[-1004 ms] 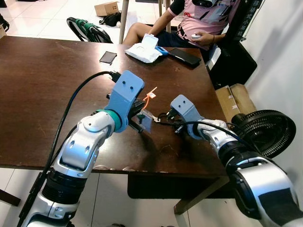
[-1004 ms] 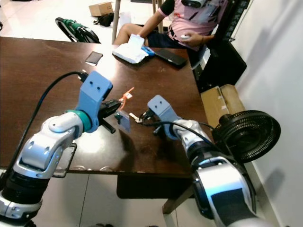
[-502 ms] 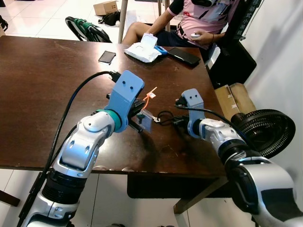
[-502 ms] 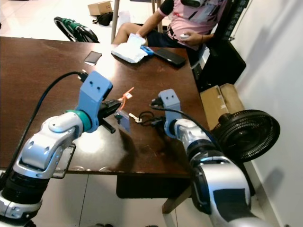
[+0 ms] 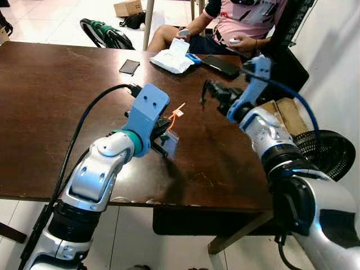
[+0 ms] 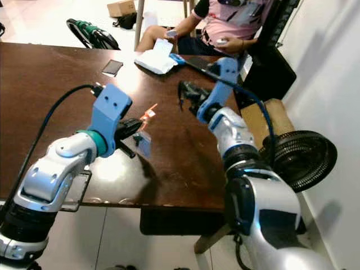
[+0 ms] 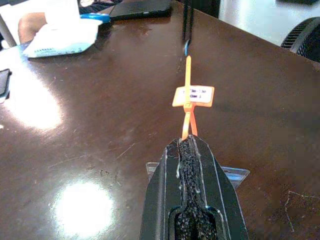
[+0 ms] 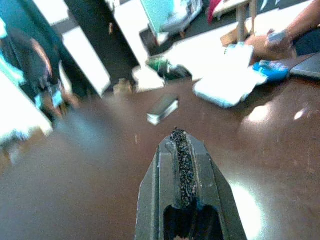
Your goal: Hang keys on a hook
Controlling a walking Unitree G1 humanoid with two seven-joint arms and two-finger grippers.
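Your left claw (image 7: 189, 145) is clenched on the hook (image 5: 170, 142), a small clear plate held on edge well above the tabletop (image 5: 56, 101). The fingers are pressed together with no gap. An orange tie (image 7: 188, 85) sticks out past the fingertips, and a small orange tag (image 7: 195, 95) with a white label sits on it.

Your right claw (image 5: 212, 91) is beyond the hook and to its right, raised off the tabletop and well apart from the hook. In the right wrist view its fingers (image 8: 181, 165) are also clenched tight. A small dark piece dangles under the tip, which appears to be the keys (image 5: 203, 98), though it's too small to make out clearly. Bare brown tabletop lies between the keys and the hook, so you have an open line across.

Farther back from the hook, near the far edge, you have a white wipes pack (image 5: 171, 59). A small black phone (image 5: 129, 67) lies to its left and a larger dark phone (image 5: 220, 64) to its right. Behind those a person (image 5: 236, 22) in a pink shirt sits with something small in the hand. Off the tabletop to the hook's right stand a cardboard box (image 5: 281, 112) and a black fan (image 5: 332, 154) on the floor.
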